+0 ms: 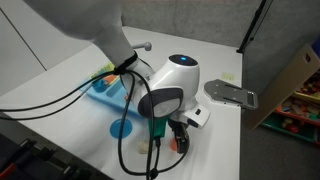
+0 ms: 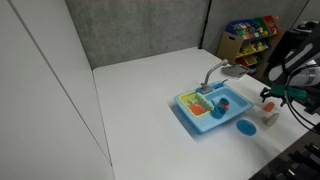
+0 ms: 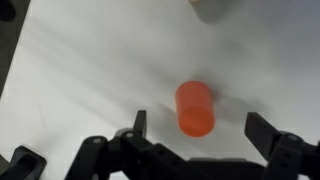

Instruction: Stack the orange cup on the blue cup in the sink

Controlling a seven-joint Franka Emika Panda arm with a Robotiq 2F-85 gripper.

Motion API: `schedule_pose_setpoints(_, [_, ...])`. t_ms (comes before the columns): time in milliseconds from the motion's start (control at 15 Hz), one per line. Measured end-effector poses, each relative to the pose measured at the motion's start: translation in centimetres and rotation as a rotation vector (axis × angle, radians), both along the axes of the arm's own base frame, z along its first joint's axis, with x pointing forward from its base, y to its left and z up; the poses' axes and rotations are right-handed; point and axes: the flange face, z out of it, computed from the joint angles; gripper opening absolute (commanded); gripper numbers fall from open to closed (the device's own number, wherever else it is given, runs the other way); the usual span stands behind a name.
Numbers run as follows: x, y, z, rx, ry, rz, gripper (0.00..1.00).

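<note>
Orange cup (image 3: 195,108) rests near an edge of the white surface (image 3: 90,70), framed by the wide-open, empty claw (image 3: 198,120), apart from the sink (image 2: 187,115).

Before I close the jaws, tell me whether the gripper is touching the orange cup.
Apart. The wrist view shows the orange cup lying between the open jaws of the gripper, with bare table on both sides.

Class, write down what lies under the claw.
The orange cup sits on the white table below the open claw, clear of both fingers. Its underside and the table beneath it are covered.
</note>
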Motion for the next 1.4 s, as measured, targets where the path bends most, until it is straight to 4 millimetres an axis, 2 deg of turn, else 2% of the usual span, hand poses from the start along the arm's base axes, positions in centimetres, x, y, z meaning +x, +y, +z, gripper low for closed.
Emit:
schedule_pose_setpoints(67, [0.0, 0.0, -0.3, 0.000, 0.003, 0.001, 0.75])
schedule_pose_setpoints(133, [0.0, 0.0, -0.6, 0.000, 0.007, 0.002, 0.74])
schedule_pose_setpoints(600, [0.3, -0.1, -1.1, -0.002, 0.010, 0.008, 0.16])
schedule_pose_setpoints(733, [0.8, 0.2, -0.6, -0.006, 0.000, 0.015, 0.14])
schedule_pose_setpoints(933, [2.5, 1.4, 1.7, -0.012, -0.032, 0.041, 0.14])
schedule_pose_setpoints(1400, [6.0, 6.4, 8.0, 0.003, -0.092, 0.128, 0.14])
